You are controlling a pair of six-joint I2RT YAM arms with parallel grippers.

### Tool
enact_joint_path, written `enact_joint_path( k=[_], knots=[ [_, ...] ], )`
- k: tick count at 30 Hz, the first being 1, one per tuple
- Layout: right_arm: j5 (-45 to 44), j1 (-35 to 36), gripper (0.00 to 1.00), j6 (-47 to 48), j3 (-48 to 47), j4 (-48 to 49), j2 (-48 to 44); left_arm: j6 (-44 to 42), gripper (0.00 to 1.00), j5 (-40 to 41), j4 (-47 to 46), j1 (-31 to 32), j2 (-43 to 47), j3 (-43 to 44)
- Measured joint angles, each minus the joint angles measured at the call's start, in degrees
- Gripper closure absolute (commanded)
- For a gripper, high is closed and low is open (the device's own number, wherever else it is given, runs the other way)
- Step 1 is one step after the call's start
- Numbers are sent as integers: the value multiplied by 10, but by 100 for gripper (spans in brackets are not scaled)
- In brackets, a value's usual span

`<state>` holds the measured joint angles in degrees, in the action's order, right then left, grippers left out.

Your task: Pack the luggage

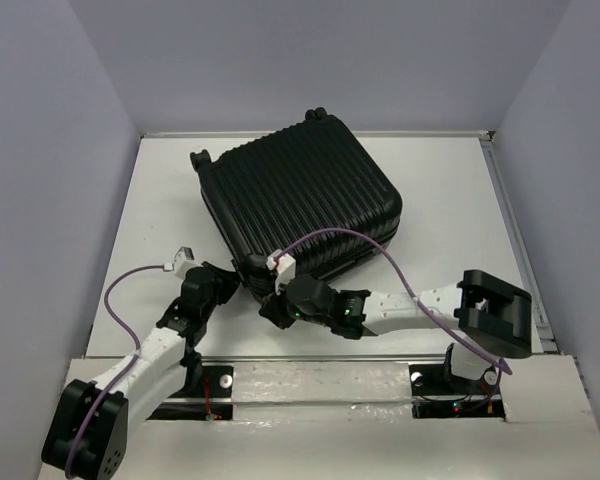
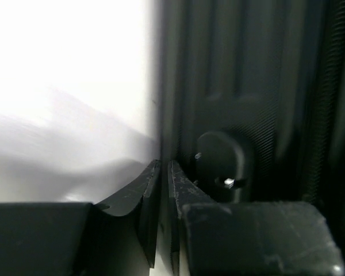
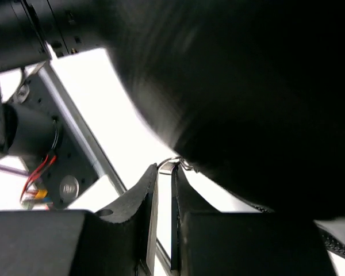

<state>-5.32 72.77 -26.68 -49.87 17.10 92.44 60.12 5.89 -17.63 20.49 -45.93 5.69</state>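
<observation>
Top external view shows the luggage (image 1: 300, 205) flat on the worktop (image 1: 450, 200), near-left corner towards me. My right gripper (image 3: 164, 172), nearer, is almost pressed together at a metal pull (image 3: 171, 165) there. My left gripper (image 2: 165, 167) beside that corner is pressed together too, and looks empty.

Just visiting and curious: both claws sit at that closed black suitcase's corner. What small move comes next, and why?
Probably the right gripper opens and lets go. It looks closed on a small metal zipper pull at the edge of the luggage, which lies shut and must open before packing. The left gripper sits shut beside that corner.
</observation>
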Motion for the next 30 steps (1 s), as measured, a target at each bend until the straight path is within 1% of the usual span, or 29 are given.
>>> enact_joint_path(
  k=[3, 5, 6, 7, 8, 9, 10, 11, 13, 14, 16, 18, 19, 20, 22, 23, 24, 25, 26, 27, 28, 29, 30],
  knots=[
    [-45, 16, 93, 3, -47, -28, 33, 7, 78, 35, -5, 9, -16, 0],
    [-71, 26, 93, 3, -60, -40, 43, 15, 79, 53, -21, 17, -30, 0],
    [-85, 29, 91, 3, -61, -40, 43, 17, 79, 58, -30, 20, -37, 0],
    [-97, 31, 82, 2, -61, -43, 43, 19, 79, 59, -35, 23, -41, 0],
    [-111, 35, 45, 1, -60, -48, 39, 20, 78, 59, -39, 26, -44, 0],
    [-118, 37, 28, 1, -54, -48, 33, 20, 77, 58, -43, 30, -45, 0],
    [-121, 40, 19, -6, -43, -50, 20, 19, 74, 54, -42, 35, -43, 0],
    [-118, 43, 10, -12, -33, -51, 8, 19, 65, 47, -38, 41, -37, 0],
    [-106, 58, 8, -19, -17, -66, -34, 5, 53, 42, -15, 49, -17, 12],
    [-101, 67, 9, -31, -5, -78, -61, -3, 38, 45, 9, 50, -7, 23],
    [-98, 76, 12, -48, 19, -92, -108, -32, 24, 48, 57, 43, 21, 56],
    [-99, 74, 25, -82, 68, -93, -166, -54, 18, 39, 87, 20, 45, 95],
    [-104, 68, 35, -103, 100, -97, -195, -68, 17, 28, 98, -2, 57, 119],
    [-111, 57, 49, -137, 144, -102, -230, -85, 16, 20, 103, -34, 70, 147],
    [-124, 40, 67, -173, 195, -123, -266, -110, 14, 0, 104, -93, 80, 186],
    [-132, 16, 74, -199, 228, -134, -291, -118, 12, -14, 107, -112, 80, 199],
    [-136, 1, 74, -216, 250, -142, -309, -128, 11, -31, 107, -140, 78, 214],
    [-141, -14, 72, -229, 266, -150, -327, -134, 9, -42, 108, -152, 75, 223],
    [-143, -51, 67, -244, 287, -157, -358, -139, 5, -62, 112, -172, 61, 239],
    [-144, -72, 50, -254, 298, -162, -381, -144, 3, -81, 112, -181, 43, 255],
    [-147, -101, 43, -262, 308, -168, -413, -147, 1, -96, 114, -185, 25, 268],
    [-146, -134, 35, -266, 312, -169, -442, -150, 1, -115, 113, -188, -2, 287],
    [-147, -153, 34, -267, 312, -168, -458, -151, 1, -136, 107, -192, -40, 309]
  ],
)
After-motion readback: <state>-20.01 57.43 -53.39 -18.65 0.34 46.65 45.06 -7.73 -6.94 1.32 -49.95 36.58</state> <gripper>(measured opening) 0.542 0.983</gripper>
